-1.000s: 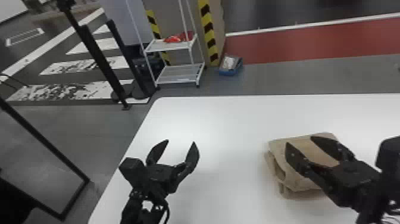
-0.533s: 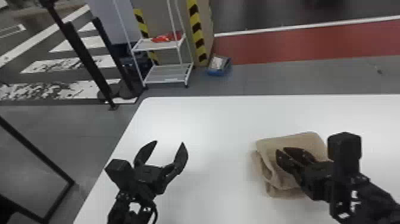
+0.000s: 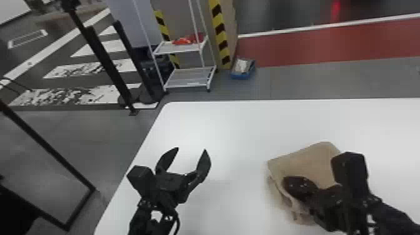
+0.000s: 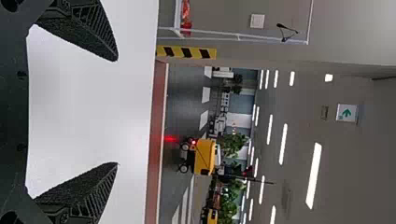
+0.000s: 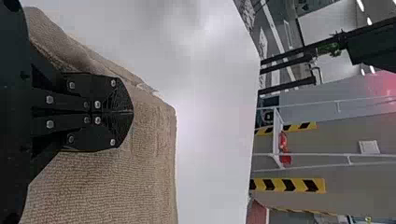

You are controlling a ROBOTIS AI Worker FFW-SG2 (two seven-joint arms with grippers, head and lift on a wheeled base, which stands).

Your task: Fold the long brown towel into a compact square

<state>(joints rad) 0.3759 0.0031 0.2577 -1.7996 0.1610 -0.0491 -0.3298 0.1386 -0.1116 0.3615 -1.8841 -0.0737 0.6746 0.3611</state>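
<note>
"Position?"
"Brown towel (image 3: 307, 162), folded, on the white table (image 3: 234, 125). Right gripper (image 5: 128, 112) nearer, fingers together over its left part; most cloth lies far and right of the tips. Long axis unclear."
"Left gripper (image 3: 192, 150)?"
"Left of the towel, fingers apart."
"Markings?"
"Towel, none legible. Wall sign (image 4: 347, 113), green arrow."

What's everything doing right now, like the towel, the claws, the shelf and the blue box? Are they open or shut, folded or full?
Towel: folded in layers, lying on the table, edges not quite lined up.
Left claw: open, with nothing between its fingers.
Right claw: shut, over the towel.
Shelf: standing, with something red on its upper level.
Blue box: on the floor, with something pale in it.
</note>
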